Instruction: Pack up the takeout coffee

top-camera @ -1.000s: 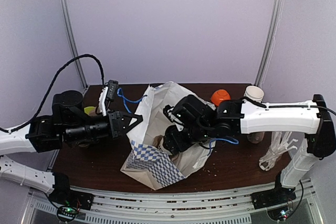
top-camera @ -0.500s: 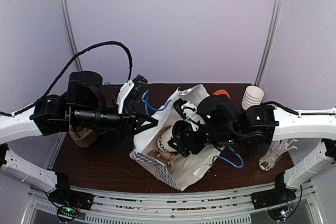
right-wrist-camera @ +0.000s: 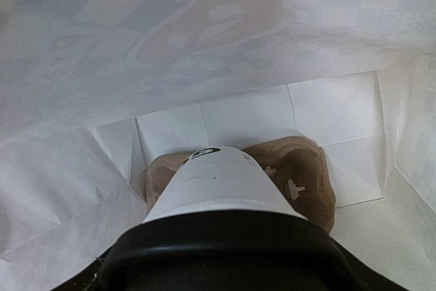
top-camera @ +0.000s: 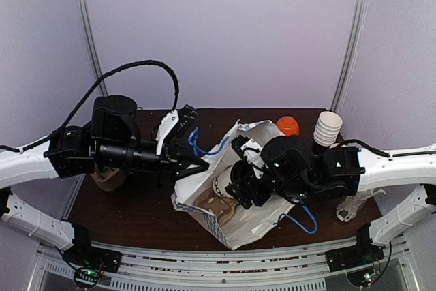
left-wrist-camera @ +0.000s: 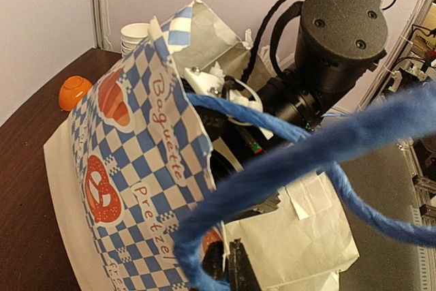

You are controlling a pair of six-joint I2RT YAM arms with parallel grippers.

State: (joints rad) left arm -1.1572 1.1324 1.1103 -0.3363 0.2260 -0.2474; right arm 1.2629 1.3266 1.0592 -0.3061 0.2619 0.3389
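The takeout coffee, a white paper cup with black print and a black lid, is inside the mouth of the paper bag. In the right wrist view the cup hangs over a brown cardboard piece on the bag's floor. My right gripper is inside the bag, shut on the cup at its lid end; its fingers are hidden. My left gripper is shut on the bag's rim by the blue rope handle, holding the bag open. The checkered bag side fills the left half of the left wrist view.
A tall stack of lidless paper cups and an orange bowl stand behind the bag at the back right. A crumpled clear plastic bag lies at the right. A brown item lies under my left arm.
My left gripper has moved right with the bag's rim, tipping the mouth open. My right gripper has carried the cup a little higher inside the bag.
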